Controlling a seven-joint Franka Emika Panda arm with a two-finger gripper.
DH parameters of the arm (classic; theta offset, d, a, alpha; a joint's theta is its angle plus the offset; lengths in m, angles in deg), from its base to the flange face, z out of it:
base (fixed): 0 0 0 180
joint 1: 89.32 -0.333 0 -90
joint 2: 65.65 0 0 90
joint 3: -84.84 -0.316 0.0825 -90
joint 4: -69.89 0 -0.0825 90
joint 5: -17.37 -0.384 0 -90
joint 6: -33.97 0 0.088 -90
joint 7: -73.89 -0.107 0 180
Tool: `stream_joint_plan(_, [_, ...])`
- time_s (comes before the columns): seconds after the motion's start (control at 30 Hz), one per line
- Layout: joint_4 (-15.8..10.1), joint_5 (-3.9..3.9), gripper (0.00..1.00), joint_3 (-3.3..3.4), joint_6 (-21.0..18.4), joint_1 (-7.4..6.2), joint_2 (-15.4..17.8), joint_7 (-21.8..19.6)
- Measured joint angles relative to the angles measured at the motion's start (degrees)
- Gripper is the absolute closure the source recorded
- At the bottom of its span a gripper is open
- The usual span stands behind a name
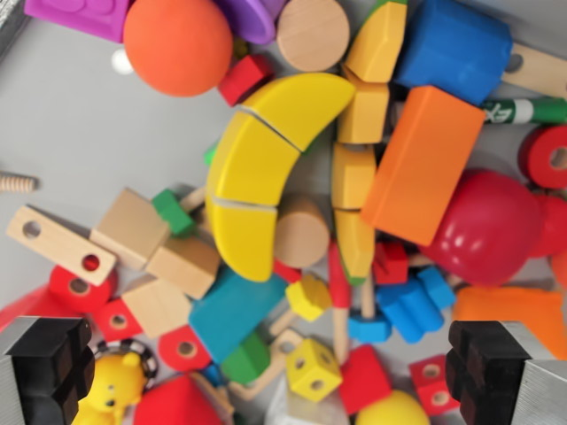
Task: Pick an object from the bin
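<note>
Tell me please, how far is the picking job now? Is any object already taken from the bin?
Done: nothing yet; no toy is lifted, and the yellow banana, orange block and orange ball all lie in the pile on the grey bin floor. In hand: the gripper hangs open and empty above the toys. Left: choose one object, descend, close on it and lift it out.

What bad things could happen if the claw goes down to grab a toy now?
1. The toys are packed tight, so the open claw may pinch several small blocks, like the yellow cube, at once.
2. The orange ball is round and could roll away if nudged.
3. The sliced yellow banana might split into pieces when squeezed.
</note>
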Motion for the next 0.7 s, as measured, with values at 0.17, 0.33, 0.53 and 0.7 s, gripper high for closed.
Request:
stream_joint_plan(0.17, [0.1, 0.12, 0.0, -0.32, 1.0, -0.13, -1.0, 2.3])
stream_joint_plan(0.33, [0.4, 0.22, 0.0, -0.62, 1.8, -0.26, -1.9, 4.5])
stream_joint_plan(0.53, [0.6, 0.4, 0.0, -1.08, 2.9, -0.34, -3.1, 7.3])
stream_joint_plan(0.7, [1.0, 0.59, 0.0, -1.52, 3.9, -0.44, -4.3, 10.1])
